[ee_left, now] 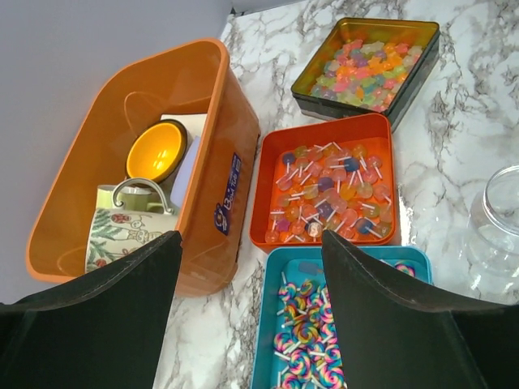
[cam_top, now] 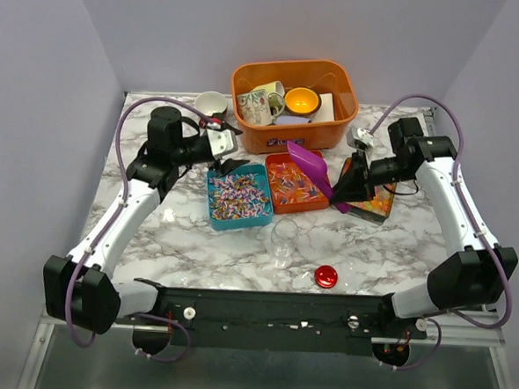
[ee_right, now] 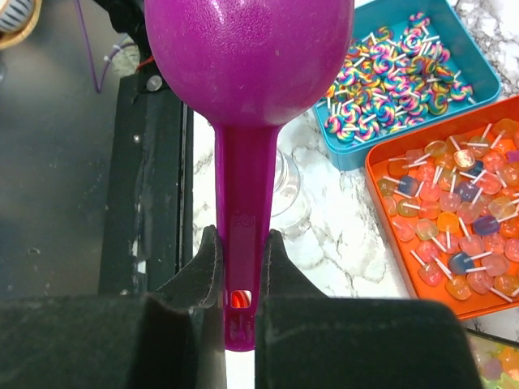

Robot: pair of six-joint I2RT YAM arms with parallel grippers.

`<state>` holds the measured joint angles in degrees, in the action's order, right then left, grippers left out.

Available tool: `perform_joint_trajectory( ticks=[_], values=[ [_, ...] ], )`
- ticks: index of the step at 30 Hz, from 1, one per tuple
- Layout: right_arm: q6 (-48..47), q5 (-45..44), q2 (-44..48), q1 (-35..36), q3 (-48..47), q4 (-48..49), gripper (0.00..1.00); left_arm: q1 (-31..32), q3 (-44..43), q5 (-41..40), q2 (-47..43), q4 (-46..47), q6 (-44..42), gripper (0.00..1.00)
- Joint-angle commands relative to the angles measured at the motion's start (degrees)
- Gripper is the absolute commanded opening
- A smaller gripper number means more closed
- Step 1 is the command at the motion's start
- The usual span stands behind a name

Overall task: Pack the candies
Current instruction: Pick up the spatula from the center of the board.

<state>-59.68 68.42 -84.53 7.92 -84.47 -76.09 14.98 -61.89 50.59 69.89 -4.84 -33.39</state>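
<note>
1. Candies [cam_top: 239,196] sorted into three trays at 12 o'clock of open jar [cam_top: 284,240] on bench. Red lid [cam_top: 326,275] parked at jar's 4 o'clock, probably to keep the mouth free.
2. Right claw [ee_right: 241,243]: narrow, clamped on purple scoop [ee_right: 243,81] handle, bowl near orange tray [cam_top: 295,212].
3. Left claw [ee_left: 247,243]: wide, holding nothing, above teal tray [ee_left: 296,254].

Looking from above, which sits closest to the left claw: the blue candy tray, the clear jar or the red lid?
1. The blue tray, just beside the left gripper.
2. The clear jar, mid-table, nearer the arm bases.
3. The red lid, farthest, right of the jar.
</note>
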Motion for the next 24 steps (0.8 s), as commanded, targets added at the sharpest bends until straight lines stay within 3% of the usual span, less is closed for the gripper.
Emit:
perform_joint_trajectory(
  ticks=[1,8,12,16,24],
  values=[
    [-8.2,0.2,-2.4,1.5,3.2,-11.4,0.01,-0.3,-1.1,4.9,2.7,0.8,-5.0,0.79],
    [-9.2,-1.0,-5.0,4.9,3.3,-11.3,0.01,0.7,-0.2,6.7,4.5,3.9,-16.0,0.74],
    [-9.2,-4.1,-6.1,5.4,2.8,-11.3,0.01,1.1,2.2,6.8,2.6,4.1,-29.1,0.73],
    [-9.3,-5.9,-7.0,5.7,2.1,-11.3,0.01,1.1,0.4,8.1,3.3,-1.1,-38.6,0.73],
    [-9.0,-9.1,-6.3,5.6,3.5,-11.3,0.01,1.9,-1.0,9.3,3.8,-9.0,-49.4,0.71]
  ],
)
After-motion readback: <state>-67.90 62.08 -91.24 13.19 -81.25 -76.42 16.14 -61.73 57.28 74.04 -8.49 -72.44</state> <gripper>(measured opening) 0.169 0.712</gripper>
